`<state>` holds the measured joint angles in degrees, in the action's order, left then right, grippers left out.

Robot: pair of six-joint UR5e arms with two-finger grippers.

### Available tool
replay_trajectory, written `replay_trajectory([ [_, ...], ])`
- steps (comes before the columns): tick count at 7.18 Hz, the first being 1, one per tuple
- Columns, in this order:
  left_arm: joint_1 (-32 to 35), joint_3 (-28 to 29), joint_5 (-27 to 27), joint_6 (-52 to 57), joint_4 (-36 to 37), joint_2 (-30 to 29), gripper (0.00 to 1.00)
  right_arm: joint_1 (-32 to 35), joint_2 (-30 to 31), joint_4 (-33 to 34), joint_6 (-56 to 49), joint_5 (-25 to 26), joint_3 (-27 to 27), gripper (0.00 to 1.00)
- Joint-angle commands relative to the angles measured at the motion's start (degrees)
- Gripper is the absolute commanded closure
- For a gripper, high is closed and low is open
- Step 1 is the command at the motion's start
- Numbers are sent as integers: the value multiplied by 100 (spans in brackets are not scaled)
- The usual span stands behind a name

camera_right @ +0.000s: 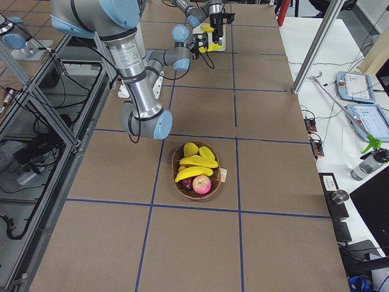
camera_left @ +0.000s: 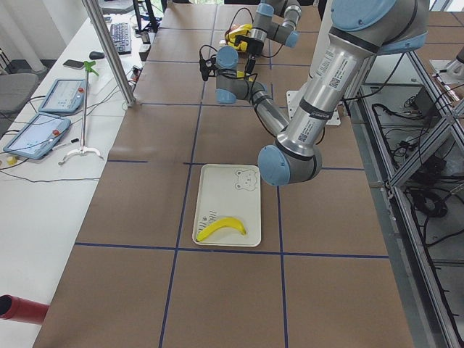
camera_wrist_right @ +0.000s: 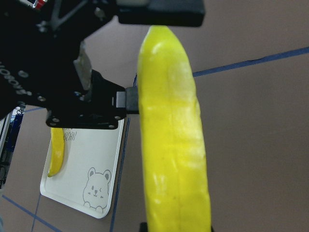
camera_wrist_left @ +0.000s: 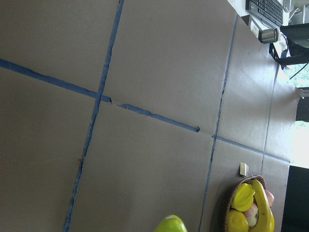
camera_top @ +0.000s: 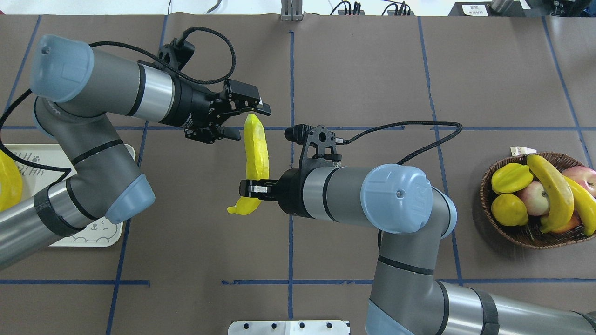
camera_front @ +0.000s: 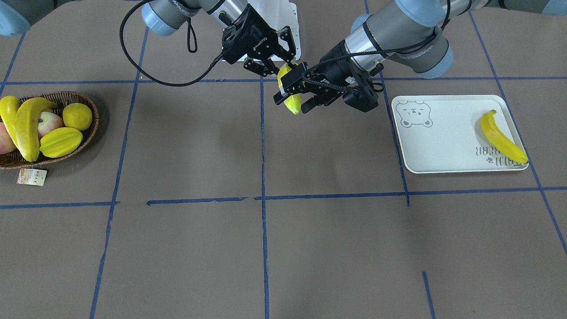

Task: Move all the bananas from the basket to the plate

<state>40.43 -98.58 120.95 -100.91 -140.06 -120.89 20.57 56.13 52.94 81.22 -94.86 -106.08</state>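
A banana point(camera_top: 256, 149) held mid-air above the counter point(camera_front: 332, 248)
The right pincer point(camera_top: 253, 188) is clenched near one end of it; the left pincer point(camera_top: 252, 123) gapes around the other tip. Light, glossy, likely slippery: the thick middle seems the safest hold. Four bananas point(camera_front: 29, 128): this, one on the plate point(camera_front: 447, 146), two in the basket point(camera_front: 71, 95).

Robotics lab, tape-gridded table point(camera_front: 336, 248), aluminium framing point(camera_left: 424, 138), teach pendants point(camera_left: 38, 136), cabling point(camera_left: 429, 204)

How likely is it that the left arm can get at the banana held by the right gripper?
Likely yes: the left gripper is open, its jaws either side of the banana's free end, while the right gripper grips nearer the other end. Nothing lies between.
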Motion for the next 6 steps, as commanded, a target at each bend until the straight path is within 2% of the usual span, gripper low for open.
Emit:
replay_trajectory([
  [1,-62,-38,-63,-8,5,30,23,0,-6,-3,-1,2,0,96],
  [2,-62,-47,-63,-16,5,47,31,0,-6,-3,-1,2,9,96],
  [6,-105,-109,-1,-8,14,74,33,0,-6,-3,-1,2,9,96],
])
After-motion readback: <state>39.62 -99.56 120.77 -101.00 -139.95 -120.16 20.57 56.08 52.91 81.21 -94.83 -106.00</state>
